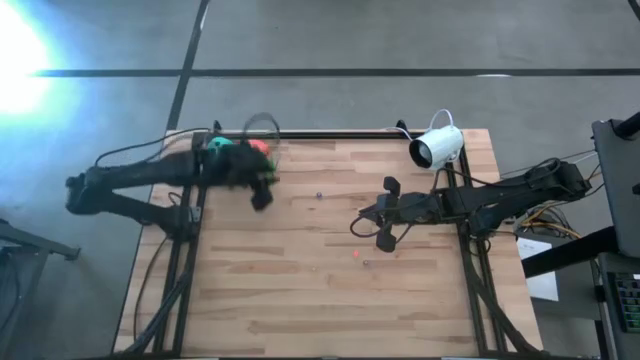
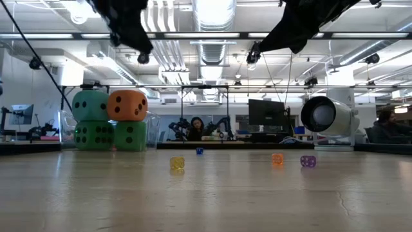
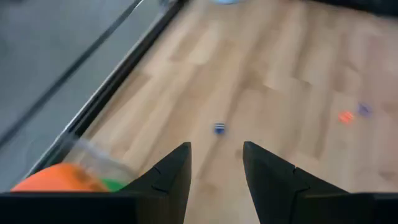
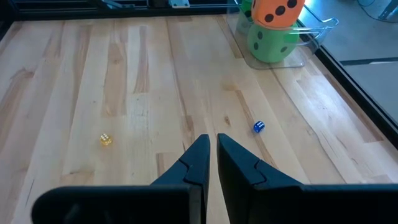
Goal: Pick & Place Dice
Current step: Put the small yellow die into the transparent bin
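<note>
Behind the pale wooden table [image 2: 206, 193] we see an open workshop with monitors and ceiling lights. The four dice sit stacked at the table's far left corner, inside a clear container [image 4: 314, 31]: the two green dice [image 2: 132, 136] on the bottom row, the teal die [image 2: 90, 105] and the orange die [image 2: 127, 105] on top. With all four gathered there, we judge the placing essentially done, and little appears left beyond drawing the arms clear.

The left gripper [image 3: 216, 171] hovers above the table just beside the stack, its fingers parted with bare wood showing between them and nothing held. The right gripper [image 4: 211, 163] waits toward the right of the table, its fingers nearly together and empty.

Tiny loose dice lie scattered on the boards: a yellow one [image 2: 177, 164], a blue one [image 4: 259, 127], an orange one [image 2: 277, 159] and a purple one [image 2: 308, 161]. A white lamp [image 1: 437, 147] stands at the far right edge.
</note>
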